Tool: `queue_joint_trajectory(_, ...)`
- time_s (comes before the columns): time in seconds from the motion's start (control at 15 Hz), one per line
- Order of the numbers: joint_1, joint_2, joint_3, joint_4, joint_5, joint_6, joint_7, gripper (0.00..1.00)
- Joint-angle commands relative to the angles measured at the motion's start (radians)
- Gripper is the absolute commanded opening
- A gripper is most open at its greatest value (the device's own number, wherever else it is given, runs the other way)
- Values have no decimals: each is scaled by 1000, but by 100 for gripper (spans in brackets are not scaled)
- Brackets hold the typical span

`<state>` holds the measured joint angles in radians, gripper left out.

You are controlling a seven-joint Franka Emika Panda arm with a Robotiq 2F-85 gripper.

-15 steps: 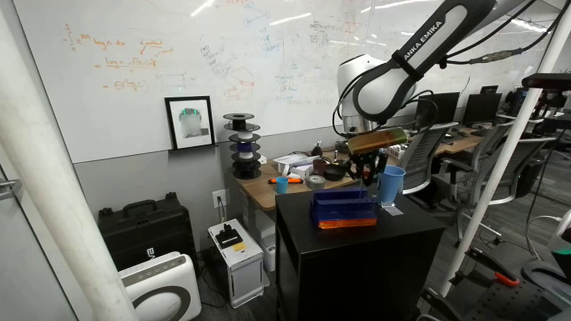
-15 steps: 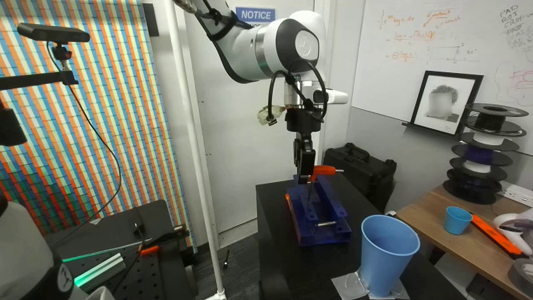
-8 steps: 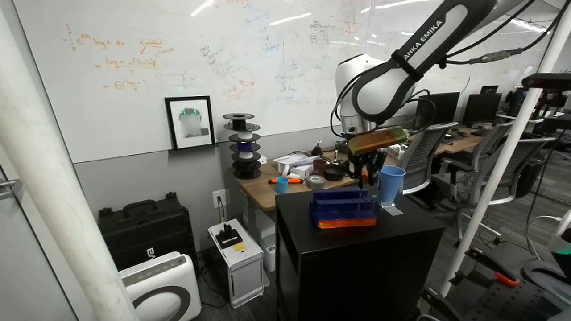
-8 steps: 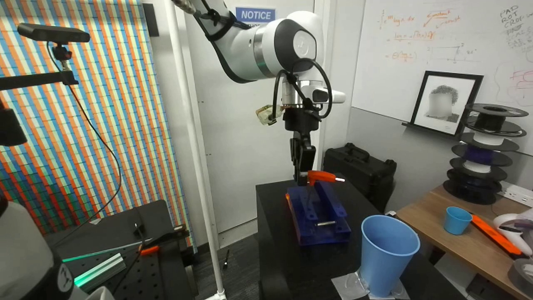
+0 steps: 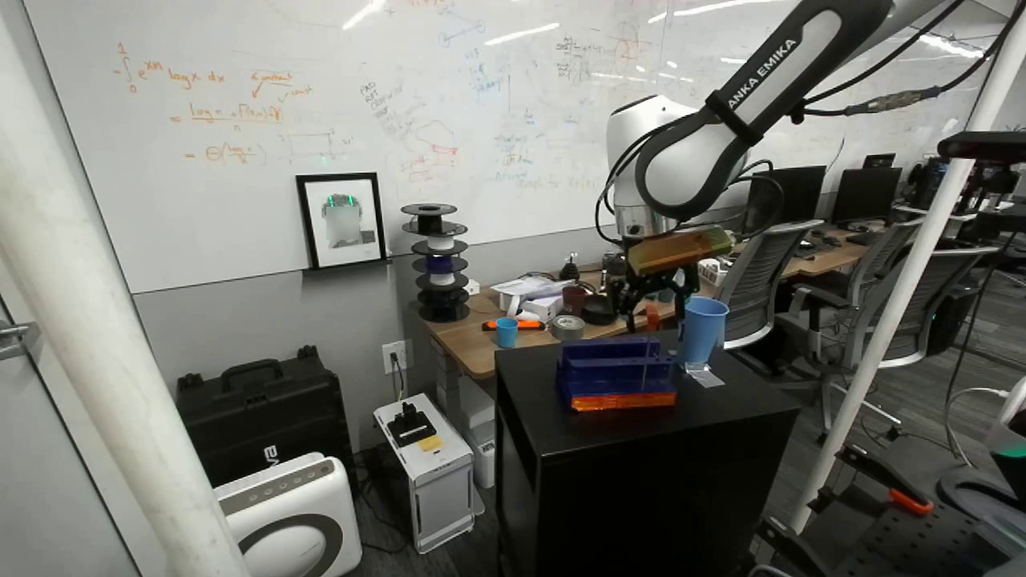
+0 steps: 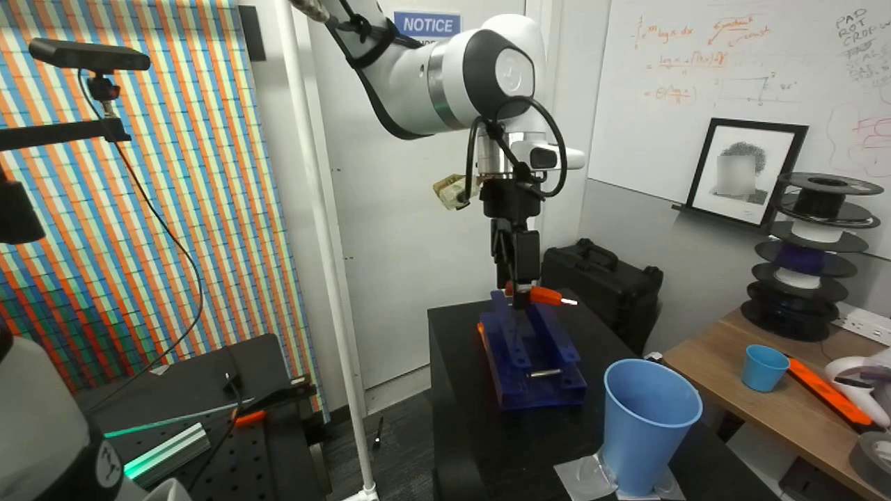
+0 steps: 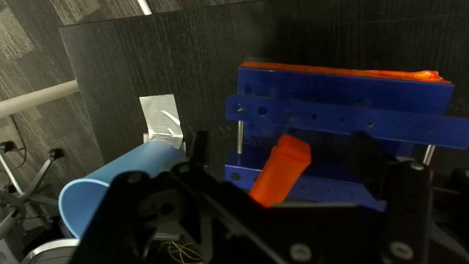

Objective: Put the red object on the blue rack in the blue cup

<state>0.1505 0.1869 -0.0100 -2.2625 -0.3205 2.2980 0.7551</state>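
Gripper (image 7: pixel 280 146) spread around the red tool (image 7: pixel 281 170), not yet holding it.
The jaws stand apart on either side of the tool, whose thin shaft seems to reach down into the rack (image 7: pixel 326 119). To do this well, I'd centre on the slanted handle, squeeze firmly, then lift straight up until the shaft clears the rack before going sideways. The cup (image 7: pixel 128 163) stands upright near the rack's end (tape (image 7: pixel 161 113) at its foot), so a swinging jaw might knock its wall. Well apart, on the desk (image 5: pixel 465 344), sits a small cup (image 5: pixel 506 332), likely not the goal.
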Motion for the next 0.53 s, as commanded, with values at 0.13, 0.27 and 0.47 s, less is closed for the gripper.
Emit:
queue_joint_trajectory(0.13, -22, -8, -29, 1, -56, 33, 37, 75)
queue_joint_trajectory(0.27, -26, -8, -31, 1, -51, 38, 37, 71)
queue_joint_trajectory(0.47, -25, -8, -27, 2, -42, 45, 29, 45)
